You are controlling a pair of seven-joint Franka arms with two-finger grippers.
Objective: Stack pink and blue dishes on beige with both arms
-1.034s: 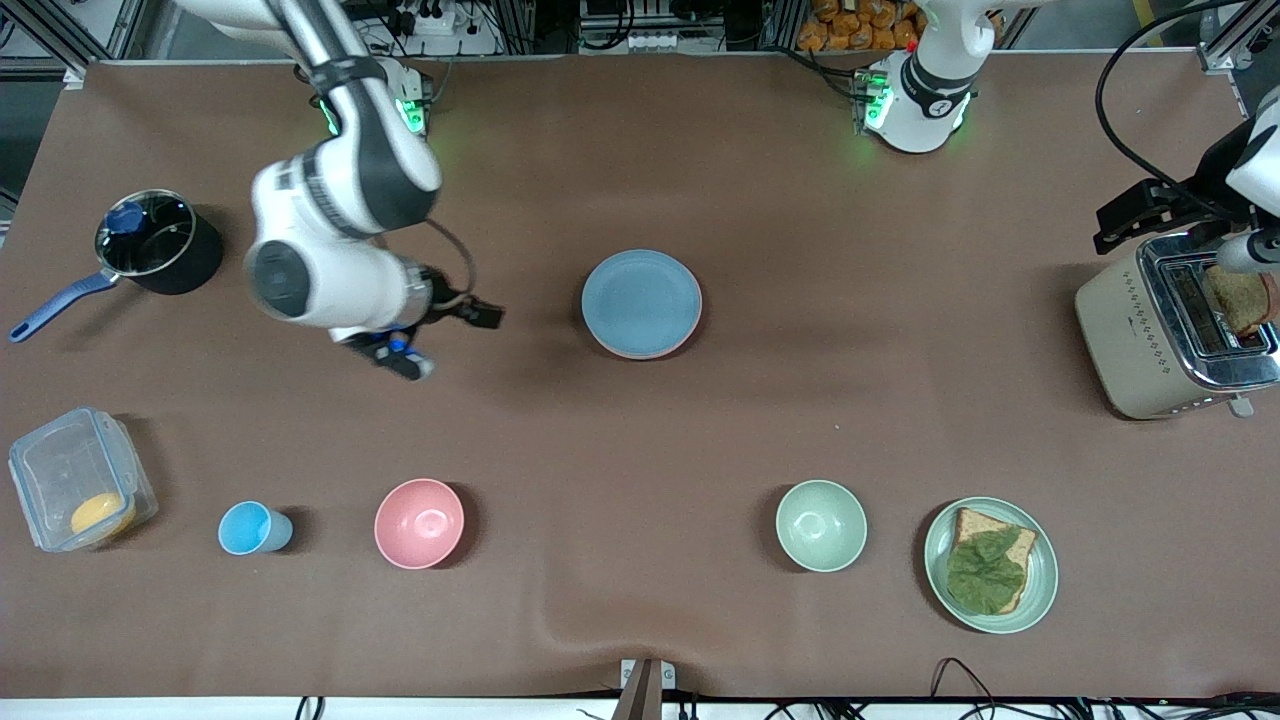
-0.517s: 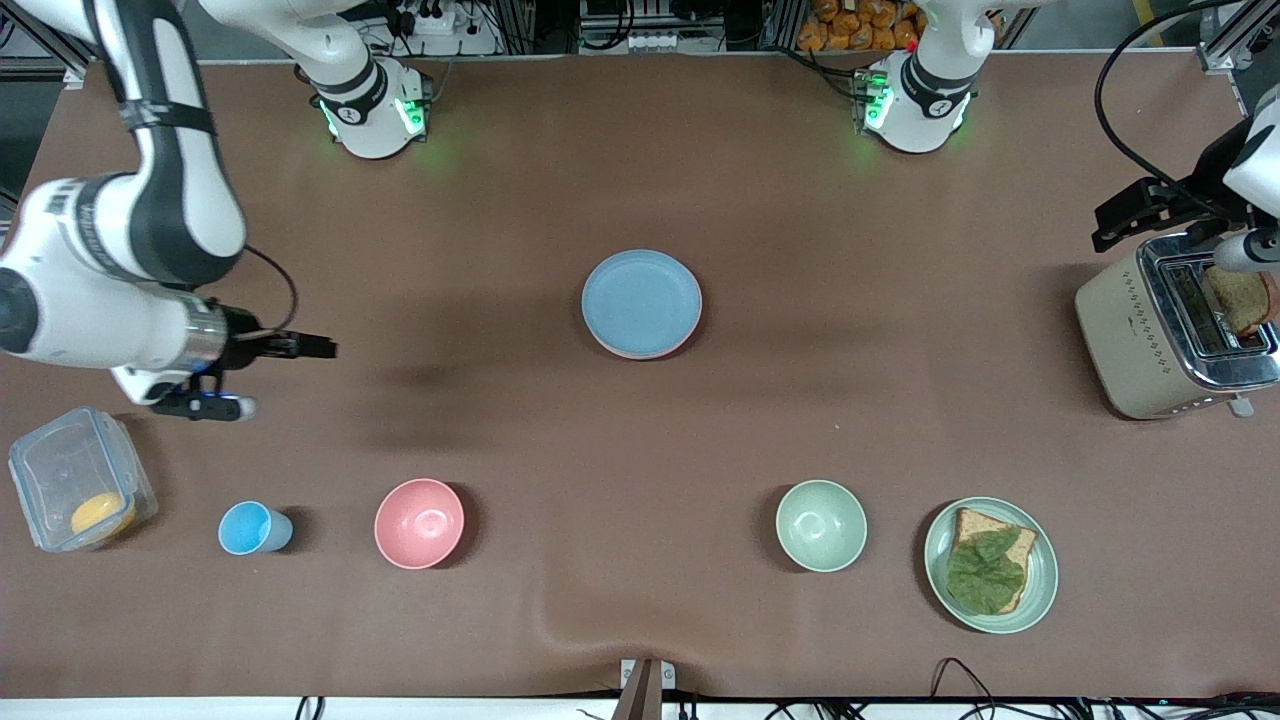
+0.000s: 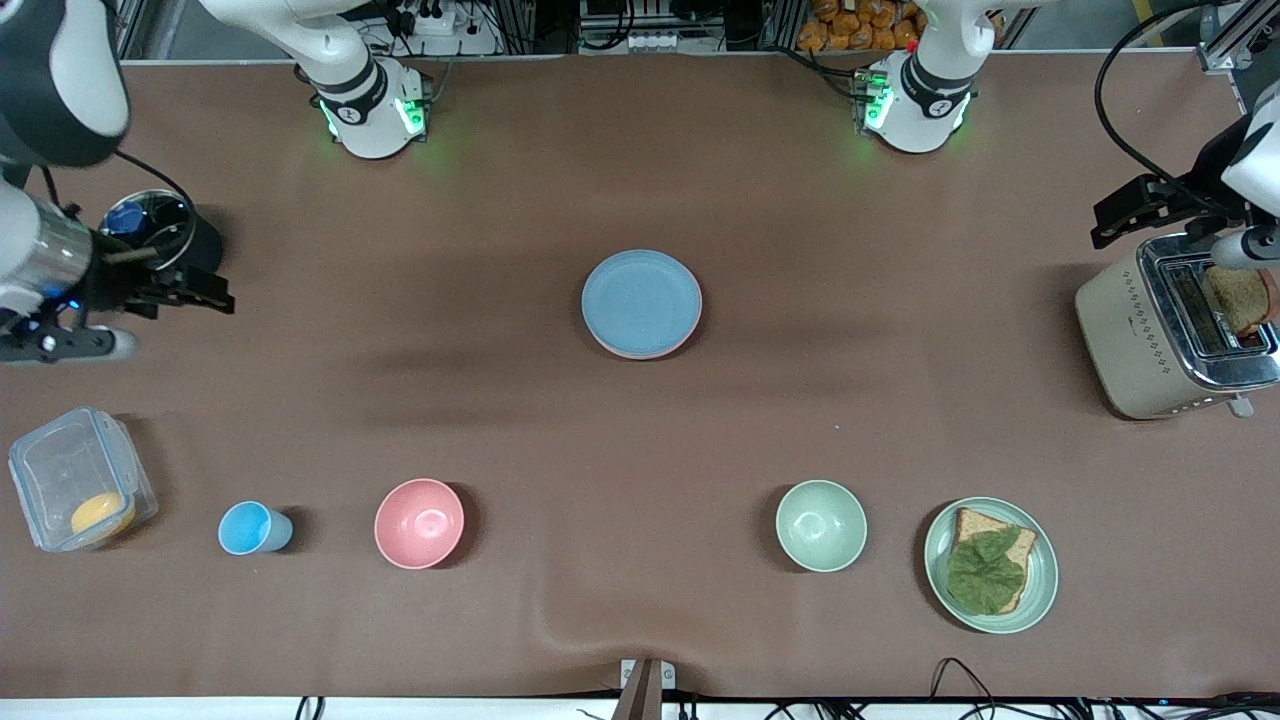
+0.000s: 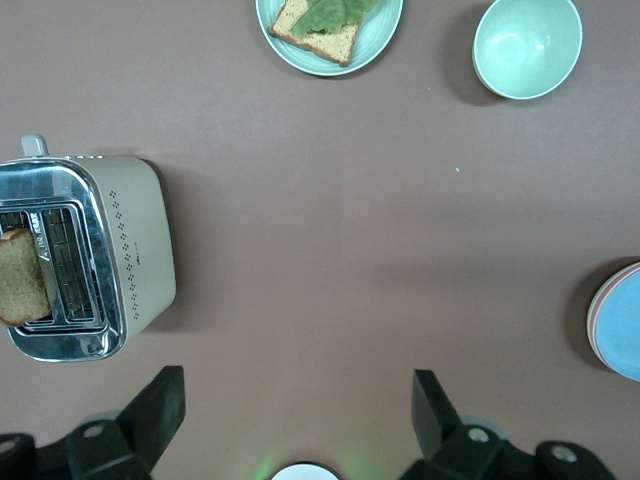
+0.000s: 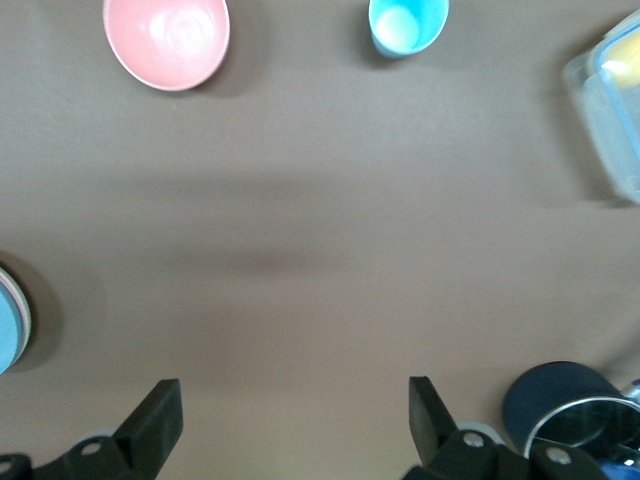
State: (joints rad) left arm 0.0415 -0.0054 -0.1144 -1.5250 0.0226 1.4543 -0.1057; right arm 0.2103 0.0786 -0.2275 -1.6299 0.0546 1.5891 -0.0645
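A light blue plate (image 3: pixel 640 300) lies on top of a stack in the middle of the table. The pink plate (image 3: pixel 645 354) shows only as a thin rim under it. The stack's edge also shows in the left wrist view as the blue plate (image 4: pixel 625 325) and in the right wrist view as the blue plate (image 5: pixel 8 335). No beige plate can be made out. My right gripper (image 3: pixel 60 343) (image 5: pixel 295 400) hangs open and empty beside the black pot. Over the toaster, my left gripper (image 3: pixel 1245 250) (image 4: pixel 300 395) waits open and empty.
A toaster (image 3: pixel 1165 335) with bread stands at the left arm's end. Near the front camera are a green plate (image 3: pixel 1040 570) with bread and a leaf, a green bowl (image 3: pixel 821 525), a pink bowl (image 3: pixel 419 523), a blue cup (image 3: pixel 250 528) and a clear box (image 3: pixel 75 480). A black pot (image 3: pixel 160 240) stands at the right arm's end.
My right arm has swung away from the plate stack toward its end of the table and now hangs by the pot. The left arm and the plates have not moved.
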